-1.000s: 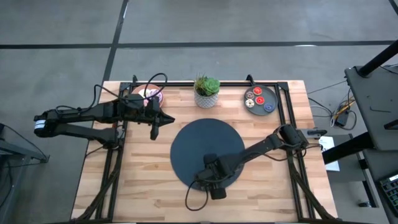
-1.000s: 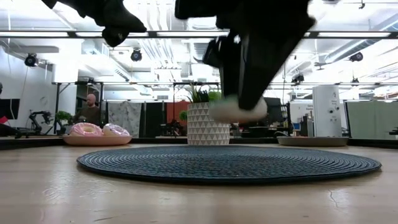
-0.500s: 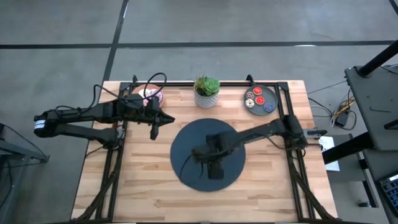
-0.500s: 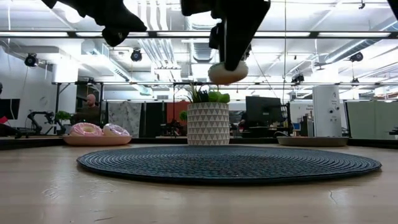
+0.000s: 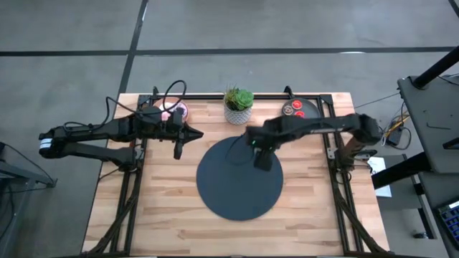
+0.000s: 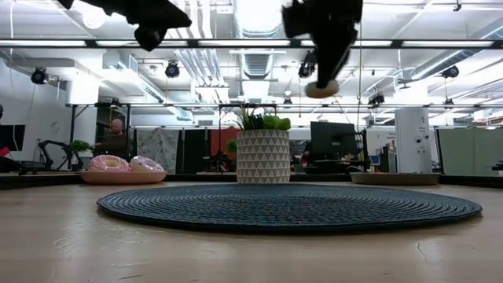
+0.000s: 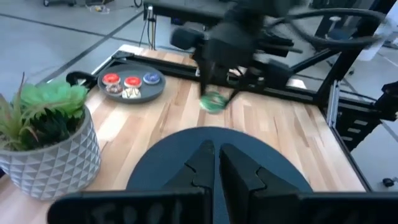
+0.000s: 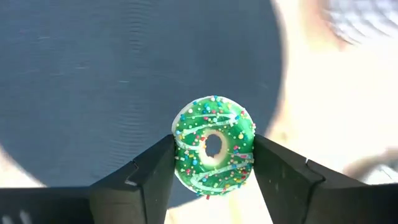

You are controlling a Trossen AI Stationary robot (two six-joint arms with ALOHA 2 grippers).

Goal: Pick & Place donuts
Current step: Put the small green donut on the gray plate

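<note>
A green frosted donut (image 8: 214, 144) with sprinkles sits between the fingers of my right gripper (image 5: 262, 158), which hangs high over the far part of the large dark round disc (image 5: 240, 183). In the low view the donut (image 6: 321, 89) shows under the gripper, well above the table. My left gripper (image 5: 178, 149) is shut on nothing and hovers left of the disc, near the pink plate (image 5: 172, 111). Two larger donuts (image 6: 108, 163) rest on that plate. Tiny red and blue donuts (image 7: 130, 81) lie on the grey plate (image 7: 134, 94) at the far right. My right gripper pinches the green donut by two opposite sides of its outer rim (image 8: 180, 149) between its two fingers (image 8: 149, 174). The fingers come from above, pointing steeply down. The donut is lifted clear, frosted face up, roughly level over the disc's far part.
A potted plant in a white patterned pot (image 5: 238, 106) stands at the far edge between the two plates. A black frame rail (image 5: 215, 95) runs along the table's far edge and sides. Bare wood lies near the table's front edge (image 5: 237, 236).
My right gripper has swung from over the disc's near edge toward the table's far edge and a little right, rising and rolling as it went. The green donut has stayed between its fingers and is now much higher above the table.
</note>
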